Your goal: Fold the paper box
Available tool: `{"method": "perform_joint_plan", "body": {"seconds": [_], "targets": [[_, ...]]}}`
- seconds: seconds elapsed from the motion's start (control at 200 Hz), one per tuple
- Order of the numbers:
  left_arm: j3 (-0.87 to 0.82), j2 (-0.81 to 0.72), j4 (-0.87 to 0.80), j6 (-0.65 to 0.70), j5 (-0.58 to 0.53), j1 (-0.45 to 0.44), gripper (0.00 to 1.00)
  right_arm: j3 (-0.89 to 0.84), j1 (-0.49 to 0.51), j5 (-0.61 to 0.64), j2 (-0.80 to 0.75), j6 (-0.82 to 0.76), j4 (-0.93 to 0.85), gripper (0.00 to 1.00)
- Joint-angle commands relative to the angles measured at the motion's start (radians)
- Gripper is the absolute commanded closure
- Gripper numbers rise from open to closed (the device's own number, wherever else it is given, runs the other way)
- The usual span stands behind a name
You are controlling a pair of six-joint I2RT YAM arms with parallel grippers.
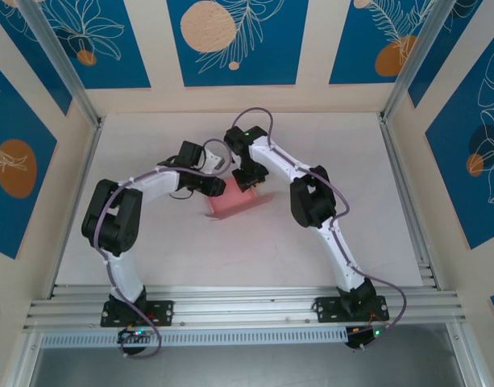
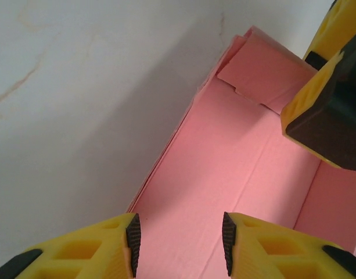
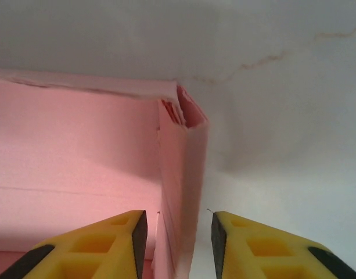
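Loosely, right end effector point(image 3: 179, 225), astride paper box point(image 3: 79, 145)

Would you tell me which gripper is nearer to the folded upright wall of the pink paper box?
Right. The right gripper straddles that wall of the paper box, which stands between its open jaws; the left gripper is over the box's floor, jaws open.

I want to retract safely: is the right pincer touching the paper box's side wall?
Cannot tell. Right wrist view: the right pincer straddles the paper box wall; table shows beside one pad, the other blends into pink.
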Motion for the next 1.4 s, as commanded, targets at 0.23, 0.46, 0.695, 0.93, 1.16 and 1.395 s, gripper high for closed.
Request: {"method": "perform_joint_plan", "body": {"seconds": [0.23,0.46,0.695,0.93,1.16,1.395], "targets": [[0.041,0.047,-0.051,0.004,-0.050,-0.004,0.72,-0.024,0.021,0.192,0.063,-0.043,0.116,0.93],[0.038,0.043,-0.034,-0.031,-0.054,-0.004,0.79,-0.114,0.055,0.368,0.074,-0.120,0.164,1.00],[0.010,0.004,0.031,-0.095,-0.012,-0.004,0.72,-0.153,0.071,0.356,0.095,-0.115,0.207,1.00],[-0.015,-0.107,0.040,-0.153,-0.036,0.003,0.55,-0.182,0.086,0.287,0.039,-0.148,0.253,1.00],[-0.200,-0.341,0.100,-0.335,-0.132,0.124,0.44,-0.181,0.091,0.214,0.014,-0.241,0.278,1.00],[-0.349,-0.586,0.084,-0.416,-0.168,0.228,0.27,-0.199,0.143,0.161,0.007,-0.367,0.290,0.92]]}}
